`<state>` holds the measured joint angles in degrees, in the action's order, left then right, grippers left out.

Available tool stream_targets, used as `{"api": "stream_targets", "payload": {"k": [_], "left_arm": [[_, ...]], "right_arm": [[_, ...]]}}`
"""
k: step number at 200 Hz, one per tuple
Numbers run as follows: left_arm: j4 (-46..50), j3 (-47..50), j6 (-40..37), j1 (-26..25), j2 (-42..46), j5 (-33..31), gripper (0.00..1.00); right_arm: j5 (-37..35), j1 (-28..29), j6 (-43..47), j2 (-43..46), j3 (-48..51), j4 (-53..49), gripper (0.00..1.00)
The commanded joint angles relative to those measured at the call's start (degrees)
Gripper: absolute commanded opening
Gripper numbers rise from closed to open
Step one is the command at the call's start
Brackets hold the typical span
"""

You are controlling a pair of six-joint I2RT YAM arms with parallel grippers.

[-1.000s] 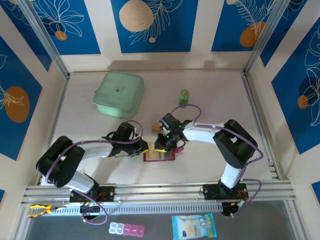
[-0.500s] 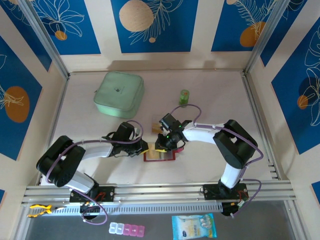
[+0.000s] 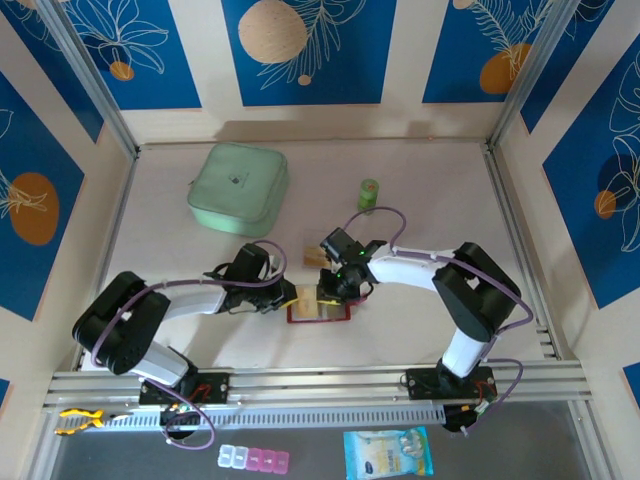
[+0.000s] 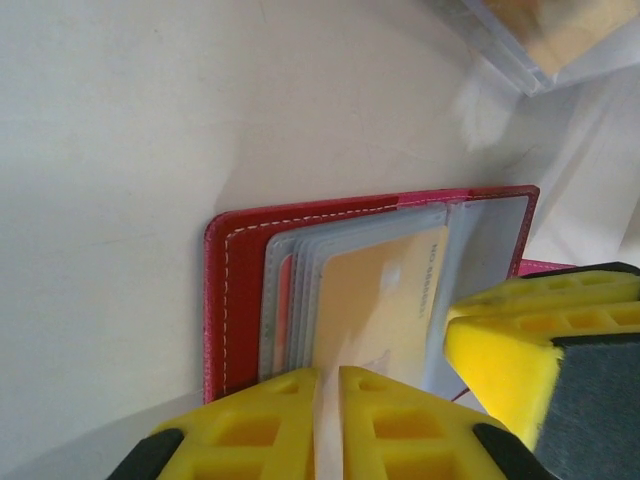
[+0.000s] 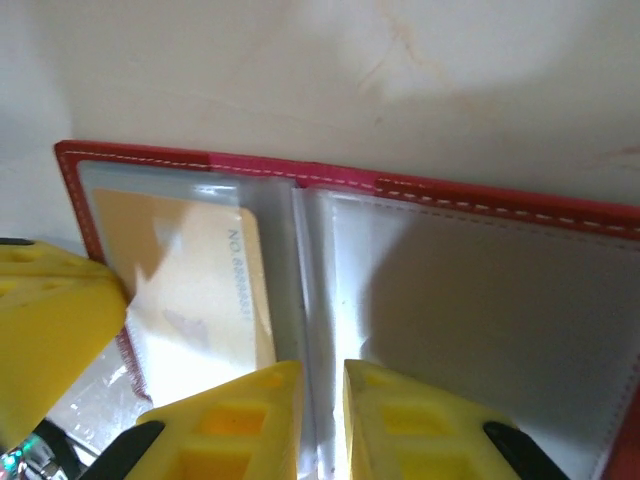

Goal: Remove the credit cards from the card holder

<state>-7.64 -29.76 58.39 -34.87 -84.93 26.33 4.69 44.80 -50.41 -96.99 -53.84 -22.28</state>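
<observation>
The card holder (image 3: 320, 313) lies open on the table, red cover (image 4: 220, 300) down, grey inside and clear pockets up (image 5: 470, 290). A tan credit card (image 4: 375, 300) sits in the top pocket (image 5: 200, 290), and the orange edge of another card (image 4: 284, 310) shows under it. My left gripper (image 3: 291, 297) is at the holder's left edge, its jaws (image 4: 328, 372) slightly open over the clear pockets. My right gripper (image 3: 328, 295) hangs over the middle fold and is partly open over a clear leaf there. The two grippers almost touch.
A large pale-green pouch (image 3: 238, 188) lies at the back left, and a small green bottle (image 3: 369, 193) stands behind the right arm. A tan card in clear plastic (image 3: 314, 247) lies just behind the holder (image 4: 540, 35). Metal rails line both table sides.
The right arm's wrist has shifted slightly to the right over the holder. The left arm and the holder have stayed put.
</observation>
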Motion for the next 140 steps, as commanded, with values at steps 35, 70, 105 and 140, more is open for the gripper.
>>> {"api": "stream_targets", "payload": {"k": [35, 70, 105, 140], "left_arm": [[7.66, -2.51, -2.46, -0.55, 2.97, -0.66, 0.16], [9.22, -2.25, -3.06, -1.58, 1.89, -1.18, 0.11], [8.80, -1.60, -3.03, -1.69, 0.39, -1.69, 0.05], [9.62, -1.52, -3.54, -1.79, 0.04, -2.51, 0.02]], "right_arm": [[3.58, 0.29, 0.28, 3.24, 2.59, 3.41, 0.21], [5.97, 0.20, 0.18, 2.07, 3.13, 6.05, 0.21], [7.56, 0.12, 0.15, 0.60, 3.04, 7.51, 0.22], [8.14, 0.12, 0.34, -0.68, 2.65, 7.62, 0.22]]}}
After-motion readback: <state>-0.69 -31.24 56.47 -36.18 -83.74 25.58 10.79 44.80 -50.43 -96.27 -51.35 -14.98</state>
